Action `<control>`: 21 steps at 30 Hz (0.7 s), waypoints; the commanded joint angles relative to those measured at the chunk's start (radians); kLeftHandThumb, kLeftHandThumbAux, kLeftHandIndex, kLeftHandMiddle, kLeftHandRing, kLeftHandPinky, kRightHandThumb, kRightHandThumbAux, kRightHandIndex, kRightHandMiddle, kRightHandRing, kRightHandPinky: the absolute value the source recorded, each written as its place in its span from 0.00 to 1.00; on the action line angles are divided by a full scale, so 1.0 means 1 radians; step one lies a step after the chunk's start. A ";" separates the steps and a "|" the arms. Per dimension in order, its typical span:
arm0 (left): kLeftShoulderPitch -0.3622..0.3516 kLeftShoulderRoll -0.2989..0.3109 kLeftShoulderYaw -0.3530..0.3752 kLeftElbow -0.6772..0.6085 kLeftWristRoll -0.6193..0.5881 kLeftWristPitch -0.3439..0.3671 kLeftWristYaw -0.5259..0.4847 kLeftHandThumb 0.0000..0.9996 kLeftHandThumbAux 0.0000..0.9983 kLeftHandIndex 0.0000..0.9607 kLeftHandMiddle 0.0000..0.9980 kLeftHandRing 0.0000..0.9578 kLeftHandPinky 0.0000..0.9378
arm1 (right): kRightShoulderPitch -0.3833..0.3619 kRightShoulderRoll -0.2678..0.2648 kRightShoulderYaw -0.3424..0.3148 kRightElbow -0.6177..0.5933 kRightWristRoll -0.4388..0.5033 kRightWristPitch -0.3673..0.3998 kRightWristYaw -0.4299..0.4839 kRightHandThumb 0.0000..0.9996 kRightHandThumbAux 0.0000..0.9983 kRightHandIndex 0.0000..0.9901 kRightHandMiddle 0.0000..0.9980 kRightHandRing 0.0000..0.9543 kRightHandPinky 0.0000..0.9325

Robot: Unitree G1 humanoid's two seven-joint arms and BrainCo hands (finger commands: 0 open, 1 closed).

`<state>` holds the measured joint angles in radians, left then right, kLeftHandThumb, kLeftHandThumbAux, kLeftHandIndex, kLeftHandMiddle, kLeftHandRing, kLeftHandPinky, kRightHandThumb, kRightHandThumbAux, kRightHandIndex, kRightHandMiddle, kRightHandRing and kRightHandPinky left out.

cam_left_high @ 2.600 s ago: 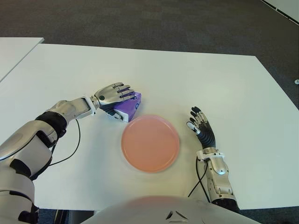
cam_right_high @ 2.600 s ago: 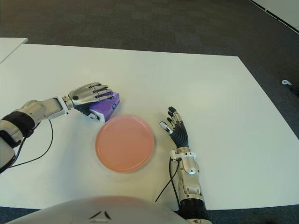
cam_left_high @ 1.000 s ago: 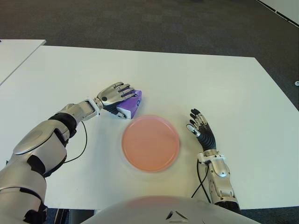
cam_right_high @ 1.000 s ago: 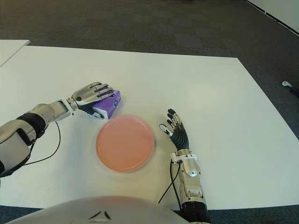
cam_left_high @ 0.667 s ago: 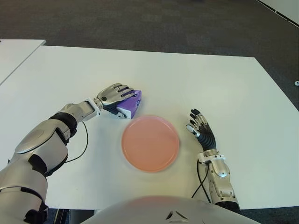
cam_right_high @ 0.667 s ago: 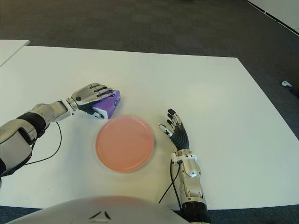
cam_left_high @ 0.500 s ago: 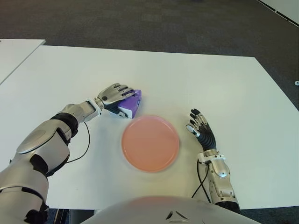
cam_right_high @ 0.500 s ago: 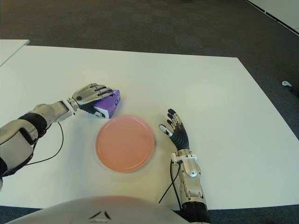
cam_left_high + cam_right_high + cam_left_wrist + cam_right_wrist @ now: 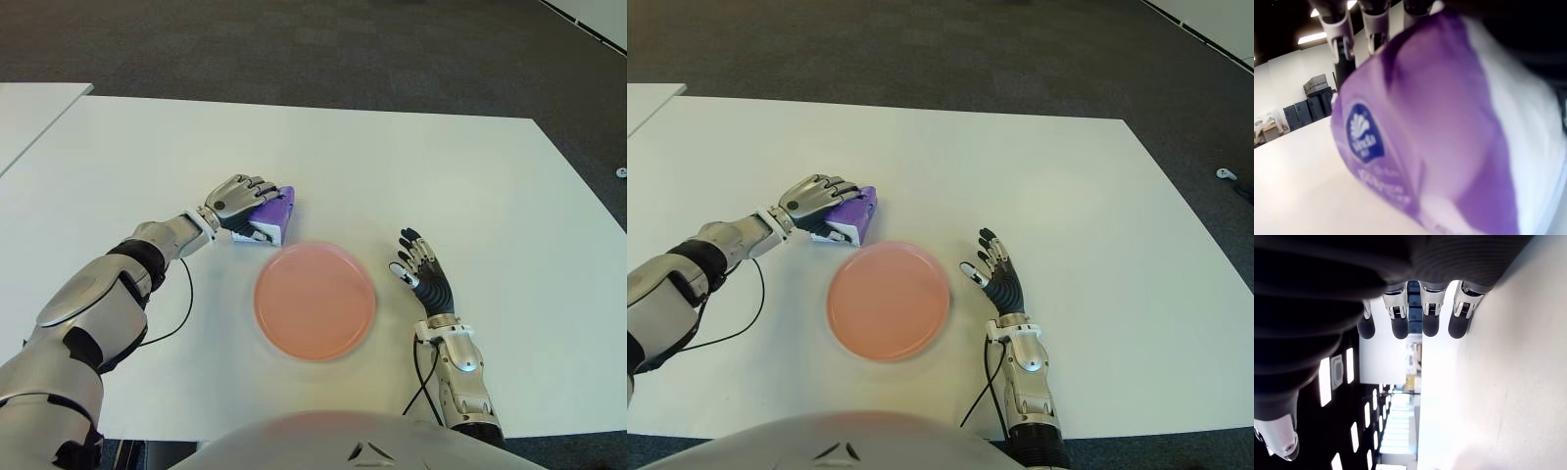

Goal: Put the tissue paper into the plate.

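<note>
left hand (image 9: 238,199) clamps one tissue pack (image 9: 269,215) beside one plate (image 9: 314,301) (right hand (image 9: 421,273) spread).

Tissue pack (image 9: 266,216): purple and white wrapper, smooth, slightly glossy, like plastic film.
Plate (image 9: 315,301): salmon pink, smooth, soft sheen.
Table (image 9: 411,176): white, smooth, matt.
Left hand (image 9: 238,198): silvery metal-look shells, dark joints, closed around the pack.
Right hand (image 9: 419,269): black ribbed palm, fingers extended, matt dark tips.
Floor (image 9: 294,49): dark grey carpet, rough.
</note>
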<state>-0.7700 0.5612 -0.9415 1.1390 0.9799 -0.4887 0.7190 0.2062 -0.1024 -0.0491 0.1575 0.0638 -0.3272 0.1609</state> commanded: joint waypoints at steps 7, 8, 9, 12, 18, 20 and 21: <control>0.124 -0.042 -0.049 0.059 0.039 -0.029 -0.162 0.72 0.70 0.46 0.80 0.82 0.83 | 0.033 -0.002 -0.001 0.032 -0.006 0.023 -0.004 0.00 0.61 0.00 0.00 0.00 0.00; 0.125 -0.044 -0.044 0.063 0.032 -0.034 -0.170 0.72 0.70 0.46 0.81 0.82 0.83 | 0.033 -0.003 -0.001 0.033 -0.006 0.021 -0.002 0.00 0.61 0.00 0.00 0.00 0.00; 0.125 -0.046 -0.041 0.066 0.027 -0.037 -0.176 0.72 0.70 0.46 0.81 0.82 0.83 | 0.032 -0.004 -0.002 0.036 -0.006 0.019 -0.001 0.00 0.62 0.00 0.00 0.00 0.00; 0.127 -0.050 -0.033 0.072 0.019 -0.041 -0.180 0.72 0.70 0.46 0.81 0.82 0.83 | 0.029 -0.005 -0.003 0.045 -0.003 0.017 0.001 0.00 0.63 0.00 0.00 0.00 0.00; 0.128 -0.052 -0.035 0.077 0.018 -0.036 -0.164 0.72 0.70 0.46 0.82 0.83 0.83 | 0.019 -0.008 -0.008 0.075 0.001 -0.002 0.006 0.00 0.66 0.00 0.00 0.00 0.00; 0.126 -0.053 -0.037 0.079 0.019 -0.035 -0.160 0.72 0.70 0.46 0.82 0.82 0.83 | 0.014 -0.007 -0.008 0.082 0.002 -0.008 0.007 0.00 0.67 0.00 0.00 0.00 0.00; 0.126 -0.053 -0.037 0.081 0.020 -0.033 -0.159 0.72 0.70 0.46 0.82 0.82 0.83 | 0.011 -0.008 -0.008 0.087 0.002 -0.013 0.008 0.00 0.67 0.00 0.00 0.00 0.00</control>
<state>-0.7707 0.5353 -0.9166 1.1523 0.9407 -0.4909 0.7099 0.1931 -0.1066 -0.0534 0.1851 0.0643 -0.3646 0.1620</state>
